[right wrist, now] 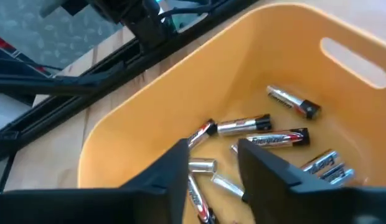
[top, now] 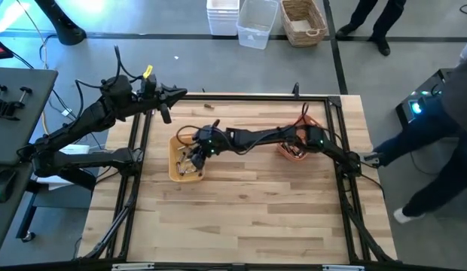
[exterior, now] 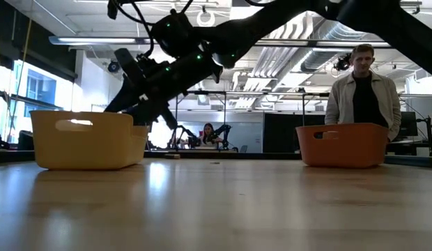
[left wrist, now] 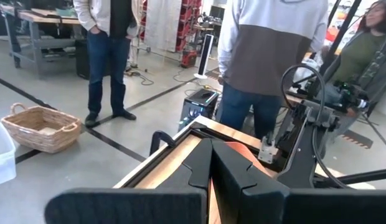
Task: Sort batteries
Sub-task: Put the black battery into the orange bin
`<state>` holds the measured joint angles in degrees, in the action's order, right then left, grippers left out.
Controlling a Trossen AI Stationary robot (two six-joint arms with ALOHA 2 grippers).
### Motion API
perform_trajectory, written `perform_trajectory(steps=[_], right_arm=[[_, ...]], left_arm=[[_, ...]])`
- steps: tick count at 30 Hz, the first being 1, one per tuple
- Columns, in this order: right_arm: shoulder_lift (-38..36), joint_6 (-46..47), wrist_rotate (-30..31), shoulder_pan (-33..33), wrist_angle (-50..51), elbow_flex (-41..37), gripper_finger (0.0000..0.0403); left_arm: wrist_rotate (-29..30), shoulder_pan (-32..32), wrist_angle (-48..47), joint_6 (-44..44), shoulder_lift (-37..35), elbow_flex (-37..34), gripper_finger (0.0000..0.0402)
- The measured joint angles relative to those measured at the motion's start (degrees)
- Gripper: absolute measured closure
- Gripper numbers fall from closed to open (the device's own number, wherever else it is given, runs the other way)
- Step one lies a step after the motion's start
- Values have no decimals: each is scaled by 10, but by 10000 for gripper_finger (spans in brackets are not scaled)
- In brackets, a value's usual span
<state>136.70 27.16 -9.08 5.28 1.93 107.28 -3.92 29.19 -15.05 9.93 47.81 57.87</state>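
You are looking at the left gripper (top: 166,114) waiting with fingers pressed together at the table's far left edge, the right gripper (right wrist: 210,163) hanging part-open and empty inside the yellow tray (right wrist: 180,93), over the batteries (right wrist: 261,127) lying there.

The right arm is stretched across the table from its right-hand base toward the left half, its wrist bent downward. The right gripper (top: 192,159) is pointed down, and its fingers (right wrist: 268,168) are held apart with a clear gap between them. The left arm is raised over the far left corner, its left gripper (top: 167,114) closed, fingers (left wrist: 202,165) pressed together.
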Motion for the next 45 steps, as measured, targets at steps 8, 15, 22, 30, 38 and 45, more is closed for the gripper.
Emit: perform_trajectory(steps=[8,15,22,30,38,45], right_arm=[[-25,-115,16,21,61,45,192],[-115,-188,-2,92,243,56,188],[-177,-254,-11,128,430,24,197],[-335,-224,-34,163,393,-220,217],[-502,-154,-37,192,280,-413,217],[-548,-167,-47,192,230,-465,218]], left_arm=[[1,0,12,-29,-6,4,401],[2,0,-54,-71,-6,51,401],[1,1,-76,-57,29,53,401],[-3,14,-164,-70,147,52,401],[-95,110,-245,-64,374,136,401],[-60,167,-336,-175,573,284,354]])
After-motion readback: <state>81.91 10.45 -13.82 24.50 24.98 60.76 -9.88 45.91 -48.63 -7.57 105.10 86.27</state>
